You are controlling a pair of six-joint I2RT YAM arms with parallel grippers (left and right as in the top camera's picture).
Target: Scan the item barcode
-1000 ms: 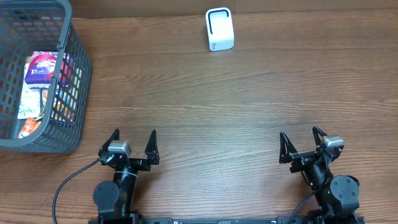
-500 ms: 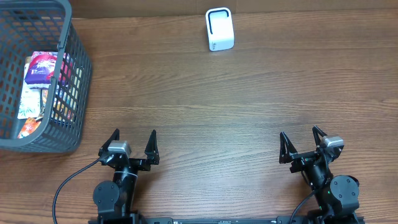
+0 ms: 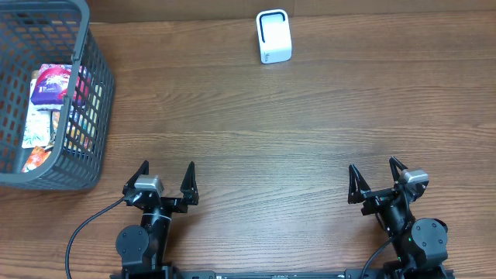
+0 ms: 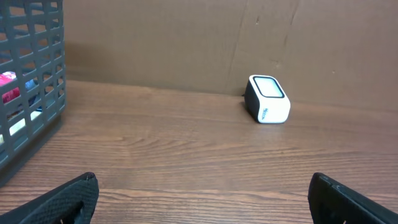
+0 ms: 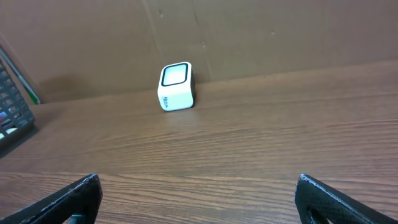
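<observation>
Both wide open, holding nothing: left claw (image 3: 166, 167) and right claw (image 3: 373, 167), well in front of scanner (image 3: 273, 36), one to each side. Packets (image 3: 50, 93) lie in basket (image 3: 97, 101), far left of scanner. Scanner upright on counter (image 3: 271, 124).

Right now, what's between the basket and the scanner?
Nothing. Only bare table lies between the basket and the scanner. The overhead view shows it.

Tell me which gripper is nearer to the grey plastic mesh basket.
Left. The left gripper is just beside the near right corner of the grey plastic mesh basket; the right gripper is far off to its right.
</observation>
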